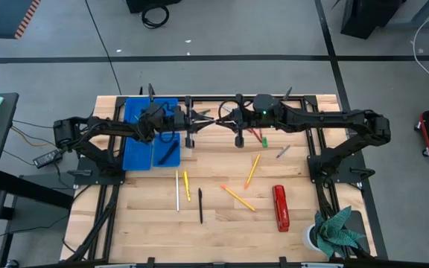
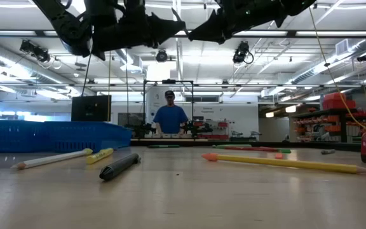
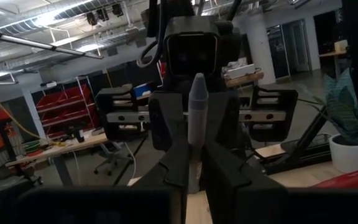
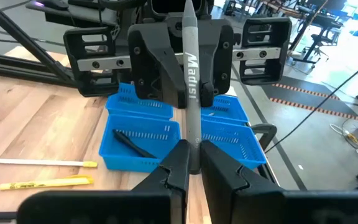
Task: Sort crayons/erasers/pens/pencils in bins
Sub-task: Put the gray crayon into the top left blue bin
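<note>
Above the table's far side, the right hand holds a grey pen, and the left hand is pinched on its other end. The right should release only once the left grips firmly, bins just left.

Both arms raised over the table's far side, stretched toward each other; left hand and right hand meet tip to tip, both clamped on one grey pen.
</note>
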### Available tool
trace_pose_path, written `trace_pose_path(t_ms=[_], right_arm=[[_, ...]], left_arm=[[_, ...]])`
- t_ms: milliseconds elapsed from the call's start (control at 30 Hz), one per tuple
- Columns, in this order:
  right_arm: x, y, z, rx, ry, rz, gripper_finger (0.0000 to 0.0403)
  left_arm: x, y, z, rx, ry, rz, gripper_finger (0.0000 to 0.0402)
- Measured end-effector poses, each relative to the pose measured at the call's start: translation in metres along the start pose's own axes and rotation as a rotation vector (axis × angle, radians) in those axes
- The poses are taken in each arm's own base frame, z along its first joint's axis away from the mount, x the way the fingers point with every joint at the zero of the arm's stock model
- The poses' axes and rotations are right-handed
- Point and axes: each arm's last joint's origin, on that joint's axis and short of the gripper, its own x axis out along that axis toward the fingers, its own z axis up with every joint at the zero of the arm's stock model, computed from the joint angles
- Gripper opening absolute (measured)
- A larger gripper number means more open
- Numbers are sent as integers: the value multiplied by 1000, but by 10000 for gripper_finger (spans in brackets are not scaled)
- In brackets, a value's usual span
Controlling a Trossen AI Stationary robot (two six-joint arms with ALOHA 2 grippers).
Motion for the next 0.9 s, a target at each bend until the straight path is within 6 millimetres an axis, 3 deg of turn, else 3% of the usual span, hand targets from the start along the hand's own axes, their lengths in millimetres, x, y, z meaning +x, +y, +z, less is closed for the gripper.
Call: trace_pose_path(t_ms=[567,733,900], right_arm=[[0,-1,-2,-1,23,-34,94],[0,1,-7,20,73,-19,104],[0,2,-10,64,110,-14,106]], left_arm=[[-7,19,-4,-43,37,73,40],[-17,31,0,-58,113,110,29],[-34,45,8,-83,209,156,44]])
